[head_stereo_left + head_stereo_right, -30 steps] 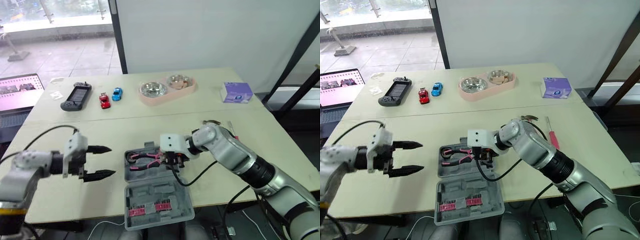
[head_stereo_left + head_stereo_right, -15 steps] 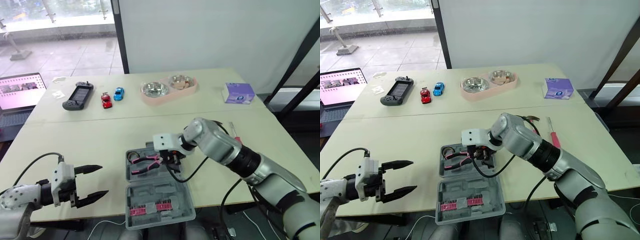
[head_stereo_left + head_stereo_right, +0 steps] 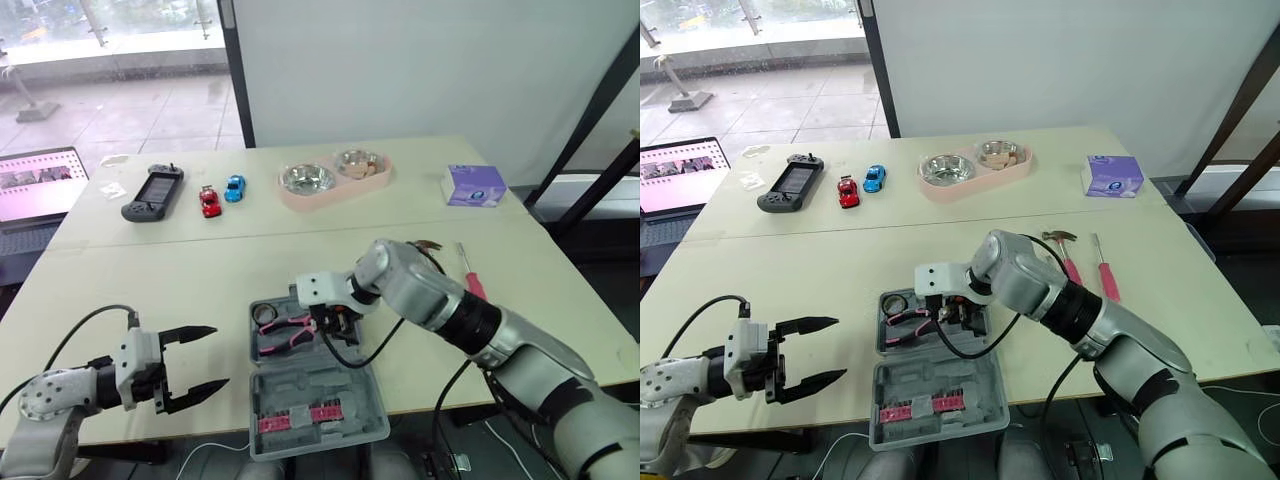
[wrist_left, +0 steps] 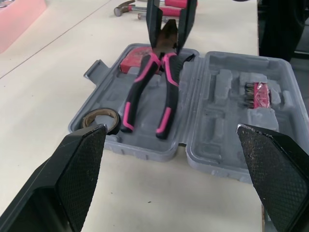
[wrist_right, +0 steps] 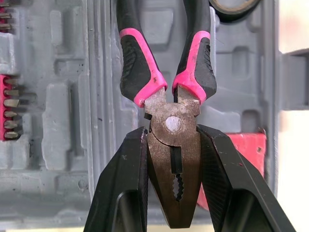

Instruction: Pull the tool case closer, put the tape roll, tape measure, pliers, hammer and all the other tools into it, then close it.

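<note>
The grey tool case (image 3: 318,382) lies open near the table's front edge. My right gripper (image 3: 330,322) is over its tray half, shut on the head of the pink-and-black pliers (image 5: 137,72), whose handles reach down into the tray. A black tape roll (image 4: 100,121) and a red tape measure (image 4: 133,59) sit in the tray. The lid half holds pink bit strips (image 3: 300,415). The hammer (image 3: 1065,245) and a pink screwdriver (image 3: 1102,268) lie on the table to the right, behind my right arm. My left gripper (image 3: 220,356) is open, left of the case, holding nothing.
At the back of the table stand a pink double bowl (image 3: 335,178), a purple box (image 3: 474,185), two toy cars (image 3: 209,200), and a game controller (image 3: 152,192). A laptop (image 3: 35,195) sits off the far left. A cable trails from each wrist.
My left gripper has dropped from beside the case's tray toward the front edge, staying open. My right gripper has shifted a little left over the tray with the pliers.
</note>
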